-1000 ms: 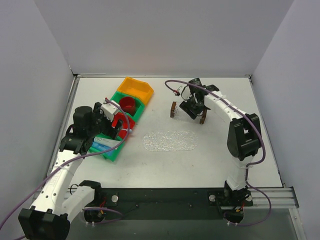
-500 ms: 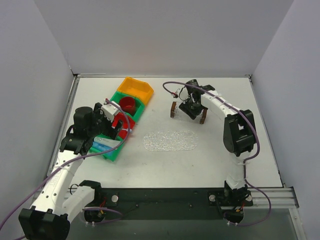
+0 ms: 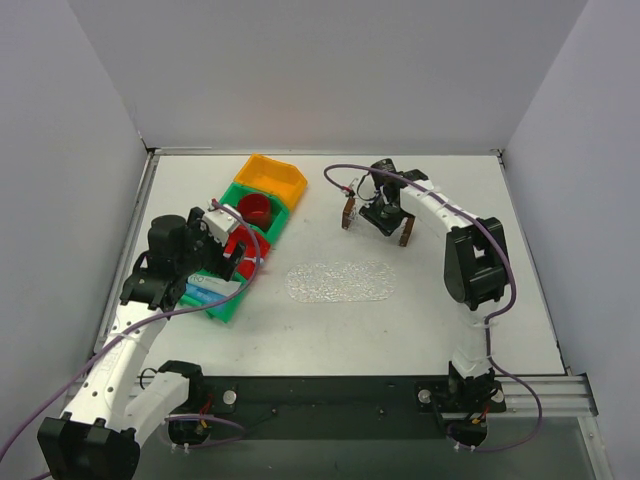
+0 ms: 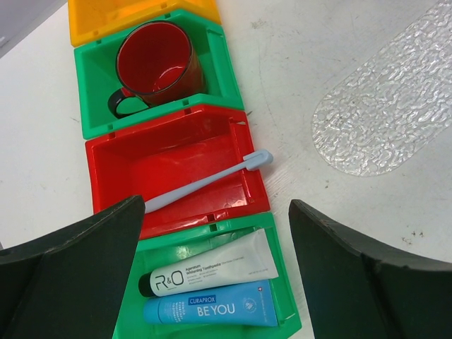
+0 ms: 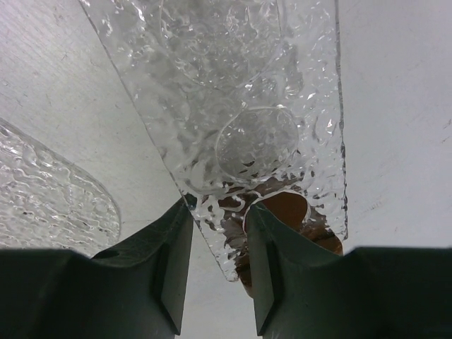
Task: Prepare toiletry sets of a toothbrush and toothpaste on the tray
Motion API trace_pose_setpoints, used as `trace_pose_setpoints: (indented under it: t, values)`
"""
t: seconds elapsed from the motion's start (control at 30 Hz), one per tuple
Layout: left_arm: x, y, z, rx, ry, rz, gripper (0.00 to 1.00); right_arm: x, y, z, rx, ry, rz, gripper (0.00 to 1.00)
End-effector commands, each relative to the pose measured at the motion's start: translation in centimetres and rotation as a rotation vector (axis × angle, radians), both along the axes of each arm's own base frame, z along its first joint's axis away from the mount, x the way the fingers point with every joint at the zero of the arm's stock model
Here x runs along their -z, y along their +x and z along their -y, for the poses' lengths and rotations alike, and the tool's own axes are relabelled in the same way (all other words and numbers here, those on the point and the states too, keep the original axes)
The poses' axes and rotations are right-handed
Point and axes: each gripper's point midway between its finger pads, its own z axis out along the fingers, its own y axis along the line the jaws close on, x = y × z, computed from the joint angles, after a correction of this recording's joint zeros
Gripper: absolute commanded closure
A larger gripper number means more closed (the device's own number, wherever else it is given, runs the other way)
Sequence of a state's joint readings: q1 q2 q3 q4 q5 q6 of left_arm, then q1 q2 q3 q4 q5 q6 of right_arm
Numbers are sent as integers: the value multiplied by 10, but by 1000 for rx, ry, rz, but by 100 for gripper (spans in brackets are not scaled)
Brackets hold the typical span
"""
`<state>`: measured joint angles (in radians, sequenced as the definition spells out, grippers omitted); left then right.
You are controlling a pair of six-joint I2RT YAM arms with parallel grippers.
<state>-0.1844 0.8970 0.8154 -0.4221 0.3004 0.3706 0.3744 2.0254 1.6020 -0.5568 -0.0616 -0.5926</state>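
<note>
A pale blue toothbrush lies slantwise in the red bin, its head over the rim. In the green bin beside it lie two toothpaste tubes, a silver one and a blue one. My left gripper hovers open above these bins with nothing between its jaws. The clear oval tray lies flat mid-table. My right gripper is at the far centre. Its jaws stand narrowly apart, with the corner of a clear textured plate on brown feet in the gap.
A red cup sits in another green bin, with an orange bin beyond it. All the bins form a row at the left. The plate's second brown foot stands right of my right gripper. Grey walls enclose the table.
The right jaws have narrowed around the plate's corner. The right gripper and the brown feet stayed almost in place. The left arm has not moved.
</note>
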Motion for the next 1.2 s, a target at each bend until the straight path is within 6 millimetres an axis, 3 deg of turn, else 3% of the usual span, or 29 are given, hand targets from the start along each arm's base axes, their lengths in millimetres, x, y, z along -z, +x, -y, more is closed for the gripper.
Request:
trace_pose_setpoints:
  t: [0.0, 0.3, 0.8, 1.07, 1.17]
  values:
    - [-14, 3, 1, 5, 0, 63, 6, -7, -4, 1, -19, 0, -13, 88]
    - [-13, 3, 0, 1, 4, 64, 6, -24, -5, 1, -47, 8, 24, 100]
    - [-14, 6, -1, -9, 2, 67, 5, -65, -23, -3, -115, 50, 101, 100]
    - [-15, 8, 0, -12, -9, 68, 6, -70, -41, -14, -143, 49, 126, 100]
    - [-15, 8, 0, -12, -8, 70, 6, -64, -44, -13, -133, 34, 127, 100]
